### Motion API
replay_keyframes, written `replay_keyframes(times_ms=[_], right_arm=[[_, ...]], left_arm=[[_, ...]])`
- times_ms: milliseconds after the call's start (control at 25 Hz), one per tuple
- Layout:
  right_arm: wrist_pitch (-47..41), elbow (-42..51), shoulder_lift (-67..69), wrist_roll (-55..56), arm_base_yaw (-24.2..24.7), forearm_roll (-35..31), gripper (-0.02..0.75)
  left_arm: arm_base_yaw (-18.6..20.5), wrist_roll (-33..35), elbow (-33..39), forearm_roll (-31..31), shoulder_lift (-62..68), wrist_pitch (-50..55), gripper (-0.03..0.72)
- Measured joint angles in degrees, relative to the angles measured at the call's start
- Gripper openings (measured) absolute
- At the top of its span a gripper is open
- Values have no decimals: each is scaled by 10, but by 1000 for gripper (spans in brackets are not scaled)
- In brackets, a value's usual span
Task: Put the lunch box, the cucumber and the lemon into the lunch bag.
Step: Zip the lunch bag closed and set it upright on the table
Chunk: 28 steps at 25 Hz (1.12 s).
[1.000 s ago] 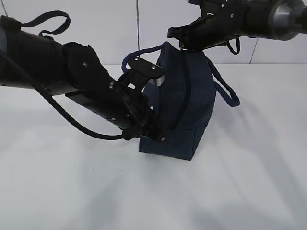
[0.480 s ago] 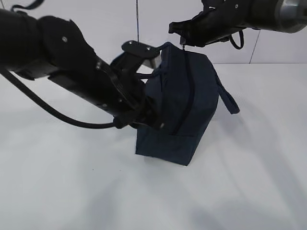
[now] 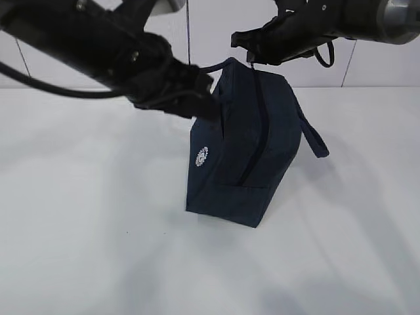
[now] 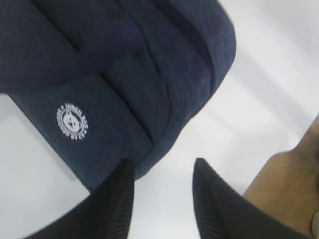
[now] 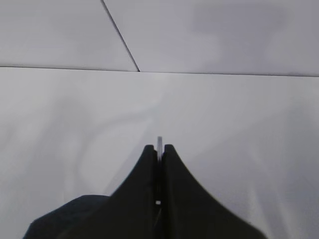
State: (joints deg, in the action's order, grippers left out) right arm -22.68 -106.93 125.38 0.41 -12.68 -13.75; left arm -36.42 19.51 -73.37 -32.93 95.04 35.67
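Navy fabric of the bag stands on the white tabletop, zipper run up its side. The right fingers are pinched tight on a small metal piece at its top (apparently the zipper pull). The left fingers stand apart and hold nothing, just beside the logo end. With only that thin pinch, the pull could slip or the bag tip over. One bag, two loop handles; no lunch box, cucumber or lemon shows.
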Motion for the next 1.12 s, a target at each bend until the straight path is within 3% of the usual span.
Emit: replay_keyframes(times_ms=[160, 600, 1120], right_arm=[[-2, 0, 0, -4, 1, 0, 17], [-13, 0, 0, -4, 2, 1, 17], [-14, 0, 0, -4, 2, 1, 17]], left_arm=[[13, -38, -74, 0, 9, 17, 356], [53, -109, -296, 4, 170, 156, 363], [55, -129, -406, -12, 293, 192, 352]])
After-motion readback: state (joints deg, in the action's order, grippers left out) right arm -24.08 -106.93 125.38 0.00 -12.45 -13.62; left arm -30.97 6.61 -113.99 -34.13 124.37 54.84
